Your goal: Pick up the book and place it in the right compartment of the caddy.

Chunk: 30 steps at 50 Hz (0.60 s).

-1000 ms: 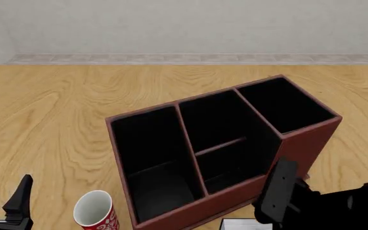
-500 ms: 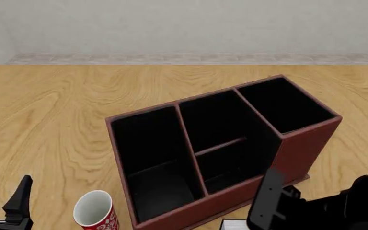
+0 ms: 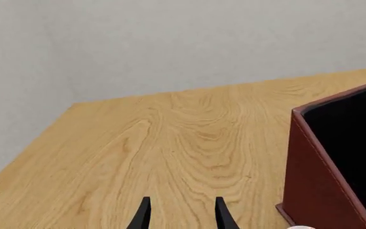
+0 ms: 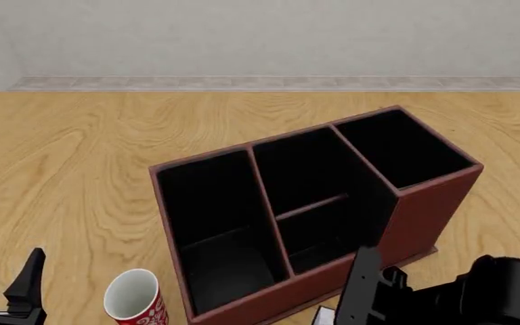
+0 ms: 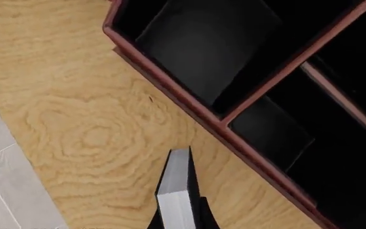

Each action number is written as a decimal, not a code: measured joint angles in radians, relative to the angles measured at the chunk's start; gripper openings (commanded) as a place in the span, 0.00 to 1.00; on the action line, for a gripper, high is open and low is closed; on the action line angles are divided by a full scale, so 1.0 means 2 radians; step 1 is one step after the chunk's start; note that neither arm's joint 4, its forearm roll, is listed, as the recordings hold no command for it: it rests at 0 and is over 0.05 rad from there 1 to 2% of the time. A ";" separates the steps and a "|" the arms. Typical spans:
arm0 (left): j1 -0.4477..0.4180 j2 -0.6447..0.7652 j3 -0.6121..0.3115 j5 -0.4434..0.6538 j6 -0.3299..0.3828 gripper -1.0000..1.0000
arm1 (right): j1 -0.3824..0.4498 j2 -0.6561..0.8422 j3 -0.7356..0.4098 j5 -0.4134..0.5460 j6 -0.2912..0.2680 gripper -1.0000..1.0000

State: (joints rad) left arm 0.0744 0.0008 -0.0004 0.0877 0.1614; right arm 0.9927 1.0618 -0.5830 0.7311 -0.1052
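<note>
The book [image 5: 173, 191], with black covers and white page edges, stands on edge on the wood between my right gripper's fingers. Only a white sliver of it [image 4: 323, 315] shows at the front view's bottom edge. My right gripper [image 5: 177, 223] is closed on the book's two covers, low in front of the caddy's front wall [image 4: 422, 217]. Its arm [image 4: 361, 291] hides most of the book in the front view. The right compartment [image 4: 405, 145], with the tallest walls, is black-lined with nothing in it. My left gripper [image 4: 25, 288] is open and empty at the front left.
A red-and-white patterned cup [image 4: 135, 298] stands just left of the caddy's front corner. The caddy's divided middle section [image 4: 319, 203] and wide left section [image 4: 214, 223] hold nothing. In the right wrist view the grey floor [image 5: 5, 191] shows past the table edge.
My right arm has moved left and lower along the caddy's front wall, covering more of the book's white edge in the front view. The left arm, cup and caddy have not moved.
</note>
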 measured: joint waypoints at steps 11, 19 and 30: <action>-0.001 0.000 0.000 0.001 0.001 1.00 | 0.000 -0.007 0.002 0.007 0.005 0.00; -0.002 0.000 0.000 0.002 0.001 1.00 | -0.007 -0.021 -0.003 0.028 0.005 0.00; -0.005 0.001 0.000 0.002 0.001 1.00 | -0.032 -0.054 -0.023 0.073 -0.013 0.00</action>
State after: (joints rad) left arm 0.0646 0.0018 -0.0003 0.0907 0.1627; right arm 0.9296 0.9533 -0.6295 0.8767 -0.1305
